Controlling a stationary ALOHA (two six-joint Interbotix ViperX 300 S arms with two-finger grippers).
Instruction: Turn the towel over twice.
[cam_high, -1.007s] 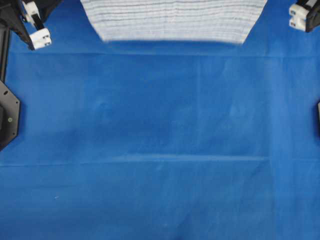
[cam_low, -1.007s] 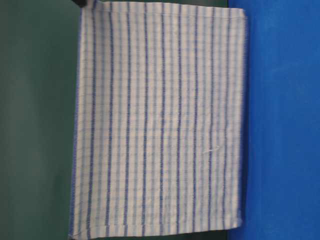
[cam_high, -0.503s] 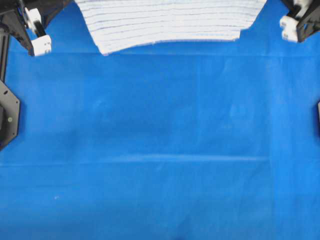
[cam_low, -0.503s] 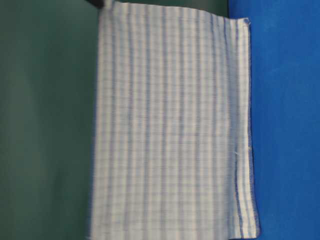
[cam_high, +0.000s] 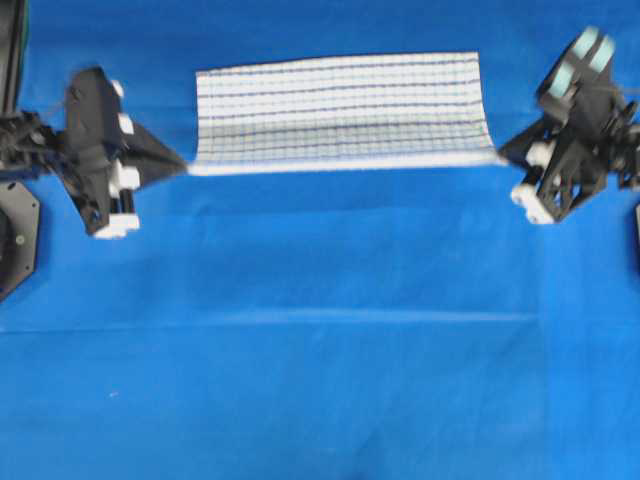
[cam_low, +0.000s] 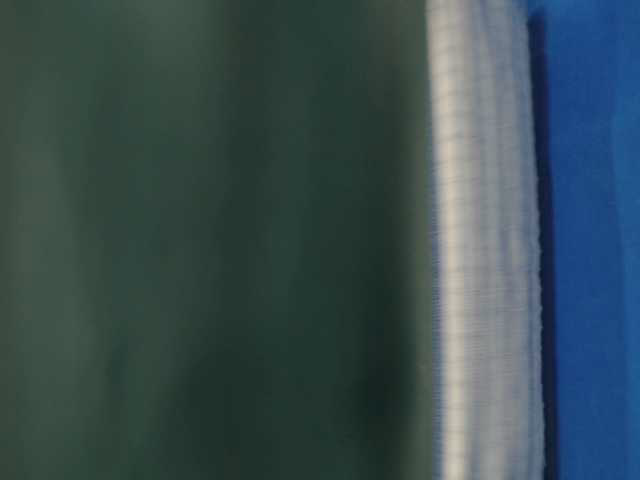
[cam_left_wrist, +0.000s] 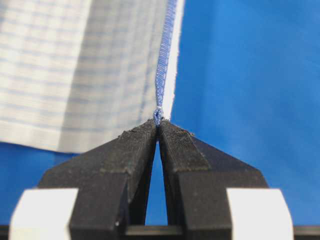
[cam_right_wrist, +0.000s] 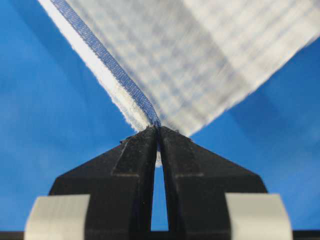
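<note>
Over blue table covering (cam_high: 320, 350), both tools stretch the towel (cam_high: 340, 105).

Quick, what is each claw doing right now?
Left gripper: closed, pinching a corner of the towel.
Right gripper: closed, pinching the towel's other near corner.

One striped towel (cam_high: 340, 105), two grippers, a left gripper (cam_high: 183, 163) and a right gripper (cam_high: 503, 157), each with two black fingers (cam_left_wrist: 131, 150), one blue table covering (cam_high: 320, 340), one black mounting plate (cam_high: 15, 235) at the table's left edge
</note>
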